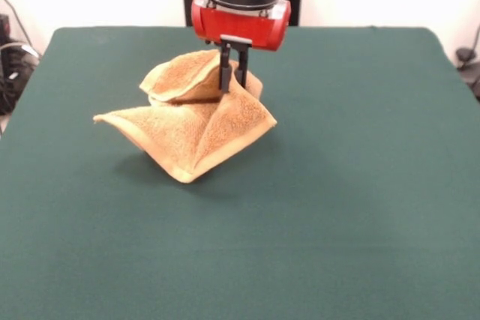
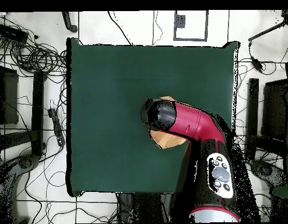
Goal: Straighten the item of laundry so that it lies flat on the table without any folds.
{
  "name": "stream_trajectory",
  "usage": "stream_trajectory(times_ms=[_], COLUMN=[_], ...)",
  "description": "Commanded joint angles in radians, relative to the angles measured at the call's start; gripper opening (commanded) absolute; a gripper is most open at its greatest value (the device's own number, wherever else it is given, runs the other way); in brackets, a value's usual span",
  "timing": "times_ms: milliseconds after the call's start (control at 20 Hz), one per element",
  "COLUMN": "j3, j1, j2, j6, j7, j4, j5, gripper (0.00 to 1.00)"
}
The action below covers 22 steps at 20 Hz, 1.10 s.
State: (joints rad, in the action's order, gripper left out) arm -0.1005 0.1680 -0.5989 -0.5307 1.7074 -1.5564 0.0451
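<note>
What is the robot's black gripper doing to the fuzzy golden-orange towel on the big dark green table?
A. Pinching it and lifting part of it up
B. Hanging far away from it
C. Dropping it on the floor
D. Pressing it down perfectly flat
A: in the front view the gripper is closed on a raised fold of the golden-orange terry-cloth towel, which stands up in a peak off the dark green table.

Red-black arm (image 2: 193, 125) covers most of orange towel (image 2: 165, 140) on green table (image 2: 111, 87).
</note>
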Motion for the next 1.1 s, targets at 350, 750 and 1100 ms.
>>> stream_trajectory(times_ms=[350,750,1100], j3=[0.106,0.098,0.099], j1=[-0.009,-0.016,-0.014], j2=[-0.005,-0.014,-0.021], j6=[-0.155,-0.192,-0.214], j7=[0.023,0.030,0.024], j4=[0.028,0.043,0.053], j5=[-0.021,-0.023,-0.024], gripper=[0.00,0.00,0.00])
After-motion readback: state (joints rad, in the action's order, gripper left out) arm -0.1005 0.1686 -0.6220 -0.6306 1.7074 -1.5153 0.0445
